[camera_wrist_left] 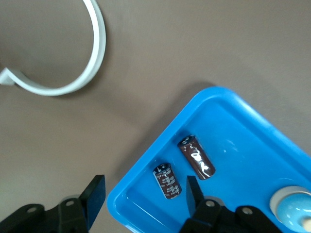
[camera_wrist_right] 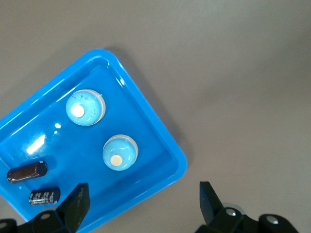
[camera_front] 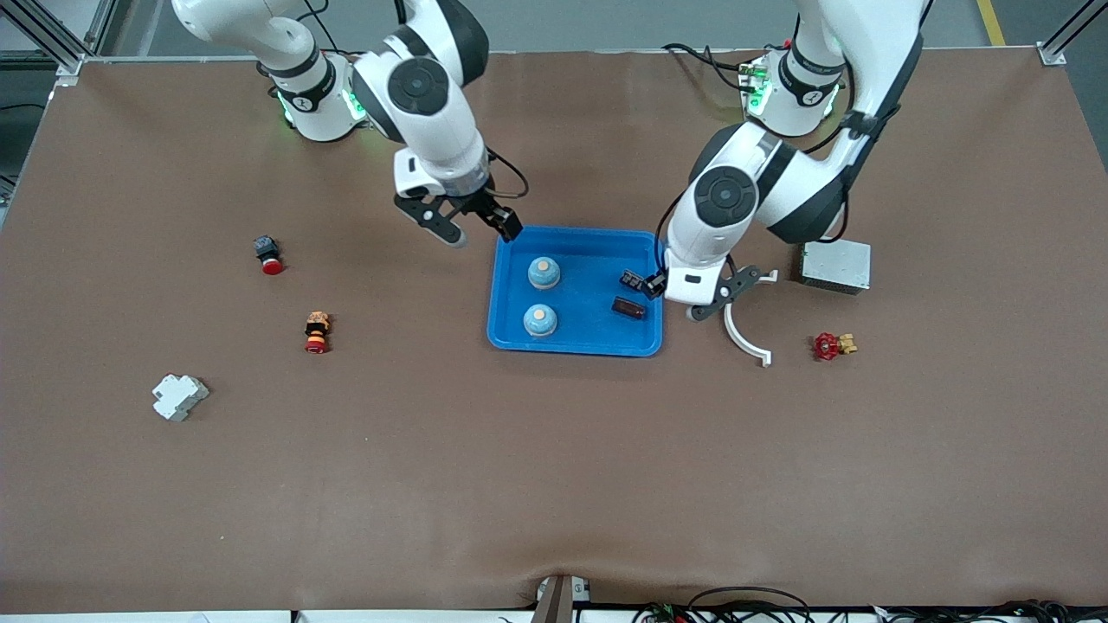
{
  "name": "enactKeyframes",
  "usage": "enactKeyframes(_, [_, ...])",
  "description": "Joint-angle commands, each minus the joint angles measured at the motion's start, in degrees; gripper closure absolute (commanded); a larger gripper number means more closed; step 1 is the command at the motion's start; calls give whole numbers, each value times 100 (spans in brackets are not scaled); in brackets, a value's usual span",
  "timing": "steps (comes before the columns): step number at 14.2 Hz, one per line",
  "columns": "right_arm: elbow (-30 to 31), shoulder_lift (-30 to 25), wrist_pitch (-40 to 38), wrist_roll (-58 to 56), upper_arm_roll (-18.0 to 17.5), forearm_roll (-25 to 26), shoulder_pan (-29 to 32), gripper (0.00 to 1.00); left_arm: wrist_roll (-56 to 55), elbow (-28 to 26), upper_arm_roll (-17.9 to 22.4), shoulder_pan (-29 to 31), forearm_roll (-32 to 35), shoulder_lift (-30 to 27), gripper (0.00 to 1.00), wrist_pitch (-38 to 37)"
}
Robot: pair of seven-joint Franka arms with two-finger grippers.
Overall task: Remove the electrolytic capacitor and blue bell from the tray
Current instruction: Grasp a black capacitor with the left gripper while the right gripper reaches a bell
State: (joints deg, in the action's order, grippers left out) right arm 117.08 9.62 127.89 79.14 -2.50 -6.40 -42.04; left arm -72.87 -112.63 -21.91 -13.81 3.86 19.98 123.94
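Both bells (camera_front: 544,272) and (camera_front: 539,320) sit in the blue tray (camera_front: 589,349) toward my right arm's end, w/ two capacitors (camera_front: 633,280) and (camera_front: 628,308) lying toward my left arm's end, one (camera_wrist_left: 167,180) nr the tray corner. My left tool (camera_front: 703,297) hangs over the tray's edge by the capacitors, fingers (camera_wrist_left: 96,192) apart & gripping nothing, straddling the tray wall. My right tool (camera_front: 479,228) is over the tray's corner farthest from the front cam, spread wide & empty.

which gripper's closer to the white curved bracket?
Left. The left gripper is over the tray edge right beside the white curved bracket; the right gripper is over the tray's other end.
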Motion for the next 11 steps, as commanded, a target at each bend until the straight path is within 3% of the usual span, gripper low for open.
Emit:
enactKeyframes(1, [-492,513,17,469,100,42,-234,0,-446,-179,20,-253,142,234,25,322])
enactKeyframes(5, [-581,1005,473,1049,91,340,-375,0,-1184,-540,11,-438,230,524,28,1280])
enactKeyframes(10, [-669,1568,834,1585,100,498,-577,0,-1695,-541,29,-527,405,815,37,1536])
enactKeyframes(11, [-730,1691,913,1726,100,560,-586,0,-1722,-541,29,-535,458,858,49,1546])
